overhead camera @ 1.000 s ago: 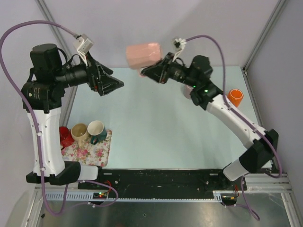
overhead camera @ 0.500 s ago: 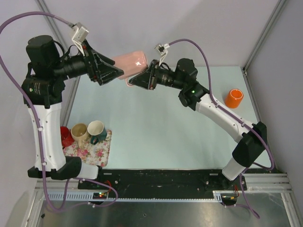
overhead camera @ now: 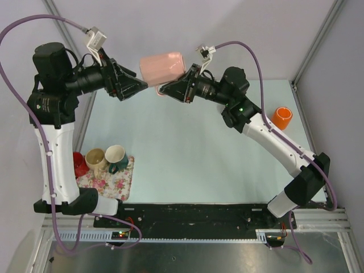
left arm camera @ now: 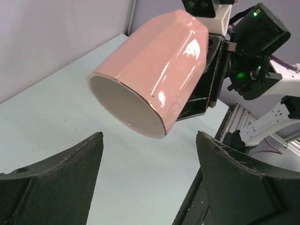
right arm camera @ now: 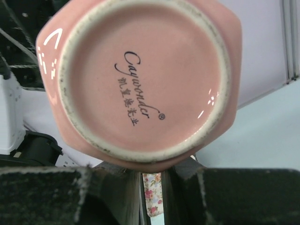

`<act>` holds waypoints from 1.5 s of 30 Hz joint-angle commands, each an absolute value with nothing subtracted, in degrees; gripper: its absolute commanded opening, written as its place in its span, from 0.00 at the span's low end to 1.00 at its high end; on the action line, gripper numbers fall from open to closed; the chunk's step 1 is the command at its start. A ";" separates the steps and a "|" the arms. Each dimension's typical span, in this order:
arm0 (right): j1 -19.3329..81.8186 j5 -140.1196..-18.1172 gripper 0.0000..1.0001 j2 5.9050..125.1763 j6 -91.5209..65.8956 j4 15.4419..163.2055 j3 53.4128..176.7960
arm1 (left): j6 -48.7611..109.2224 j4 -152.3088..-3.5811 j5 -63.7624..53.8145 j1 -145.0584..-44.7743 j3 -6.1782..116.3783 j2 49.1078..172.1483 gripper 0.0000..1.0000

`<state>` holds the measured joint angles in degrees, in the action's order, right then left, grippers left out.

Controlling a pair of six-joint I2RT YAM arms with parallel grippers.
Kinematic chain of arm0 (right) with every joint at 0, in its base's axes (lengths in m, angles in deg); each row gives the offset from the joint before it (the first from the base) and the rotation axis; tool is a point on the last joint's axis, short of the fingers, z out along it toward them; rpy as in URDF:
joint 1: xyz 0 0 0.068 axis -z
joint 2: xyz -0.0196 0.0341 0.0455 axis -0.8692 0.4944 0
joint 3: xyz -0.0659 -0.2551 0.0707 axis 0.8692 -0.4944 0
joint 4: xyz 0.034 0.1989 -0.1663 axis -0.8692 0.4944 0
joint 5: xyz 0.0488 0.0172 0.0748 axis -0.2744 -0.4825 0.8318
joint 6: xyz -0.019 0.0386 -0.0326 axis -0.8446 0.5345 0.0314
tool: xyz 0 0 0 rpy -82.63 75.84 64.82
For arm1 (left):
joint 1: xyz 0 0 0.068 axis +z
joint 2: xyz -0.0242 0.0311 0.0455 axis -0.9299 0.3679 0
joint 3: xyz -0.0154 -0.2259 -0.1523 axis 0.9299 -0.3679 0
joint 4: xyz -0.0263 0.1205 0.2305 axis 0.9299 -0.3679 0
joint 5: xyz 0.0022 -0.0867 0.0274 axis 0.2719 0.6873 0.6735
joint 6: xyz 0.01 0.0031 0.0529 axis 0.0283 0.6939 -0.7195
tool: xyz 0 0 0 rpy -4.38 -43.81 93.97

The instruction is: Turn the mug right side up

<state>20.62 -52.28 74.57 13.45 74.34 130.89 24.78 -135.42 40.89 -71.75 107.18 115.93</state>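
Observation:
A pink faceted mug (overhead camera: 163, 67) is held in the air above the far side of the table, lying roughly sideways. Its mouth faces my left gripper and its base faces my right wrist camera (right arm camera: 140, 79). My right gripper (overhead camera: 168, 90) is shut on the mug's lower side, apparently at the handle; its fingers (right arm camera: 112, 187) sit close together under the base. My left gripper (overhead camera: 143, 87) is open and empty just left of the mug. In the left wrist view the mug (left arm camera: 154, 70) hangs just beyond the spread fingers (left arm camera: 70, 173), not touching them.
An orange cup (overhead camera: 281, 118) stands upright at the far right. A floral cloth (overhead camera: 116, 181) at the near left carries a red mug (overhead camera: 78, 164), a beige mug (overhead camera: 95, 159) and a white-and-green mug (overhead camera: 116, 156).
My left gripper rose and reached toward the mug, then held still. My right gripper carried the mug left toward it, then drew back slightly right and up, still holding it.

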 commanded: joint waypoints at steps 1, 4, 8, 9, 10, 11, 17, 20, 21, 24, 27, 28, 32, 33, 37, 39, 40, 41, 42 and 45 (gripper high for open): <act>19.14 -51.75 0.00 72.79 13.67 66.55 136.65 | 25.94 -133.88 41.31 -73.70 109.59 115.90 0.84; 18.52 -50.25 0.00 74.87 15.40 65.91 138.22 | 26.70 -132.73 43.27 -74.83 111.51 116.61 0.80; 18.02 -46.36 0.00 78.42 17.87 65.96 142.61 | 28.81 -130.63 47.06 -75.53 112.42 117.23 0.67; 17.79 -44.50 0.00 79.95 18.54 66.31 144.08 | 30.32 -129.29 47.98 -75.62 112.32 117.54 0.65; 17.29 -43.17 0.00 81.91 18.71 67.28 146.58 | 32.04 -127.83 48.57 -75.62 111.83 117.73 0.62; 16.90 -41.90 0.00 83.37 18.35 69.57 148.79 | 34.58 -125.47 48.91 -75.67 110.92 117.79 0.58; 16.19 -42.40 0.06 87.72 16.90 77.16 152.51 | 41.40 -119.81 42.95 -74.63 104.22 116.86 0.03; 17.57 -45.42 0.51 87.51 14.98 82.09 150.65 | 40.55 -119.91 36.96 -71.20 97.06 114.82 0.00; 17.96 -46.49 0.73 87.31 14.02 84.35 149.55 | 39.05 -121.03 34.01 -68.89 94.49 113.95 0.00; 19.21 -49.51 0.96 85.88 9.77 91.81 146.07 | 27.32 -132.64 23.55 -64.43 92.42 113.24 0.00; 19.69 -53.28 0.99 82.95 4.04 98.24 141.92 | 12.70 -145.34 12.78 -63.51 93.28 112.43 0.00; 19.73 -55.03 0.99 82.09 1.79 100.12 140.83 | 8.34 -149.13 8.69 -63.42 92.64 111.40 0.00; 19.75 -58.62 0.99 79.40 -4.48 104.96 138.12 | -3.75 -162.03 -3.65 -62.82 88.07 107.53 0.00; 19.76 -58.98 0.99 78.95 -5.77 105.59 137.84 | -5.87 -164.85 -5.58 -62.06 86.61 106.80 0.00; 19.92 -59.45 0.99 78.03 -9.10 106.41 136.32 | -12.20 -171.80 -13.02 -54.20 75.61 103.19 0.00; 20.11 -58.29 1.00 77.97 -9.50 106.00 135.78 | -15.32 -172.20 -17.11 -50.07 69.73 100.25 0.00; 20.29 -57.63 0.99 78.06 -9.60 105.85 135.66 | -16.79 -172.27 -18.47 -47.42 66.89 99.33 0.00; 20.42 -56.94 0.99 78.19 -9.65 105.64 135.59 | -18.71 -172.30 -19.15 -44.78 64.86 98.74 0.00; 20.53 -56.29 0.99 78.39 -9.72 105.58 135.61 | -20.20 -172.32 -19.44 -41.09 62.52 98.53 0.00; 20.79 -55.71 1.00 78.51 -10.30 105.58 135.53 | -24.50 -172.28 -19.86 -31.82 57.45 99.48 0.00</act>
<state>20.27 -57.26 79.92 -7.81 106.07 135.89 -14.58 -159.03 -14.40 -40.43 61.06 100.21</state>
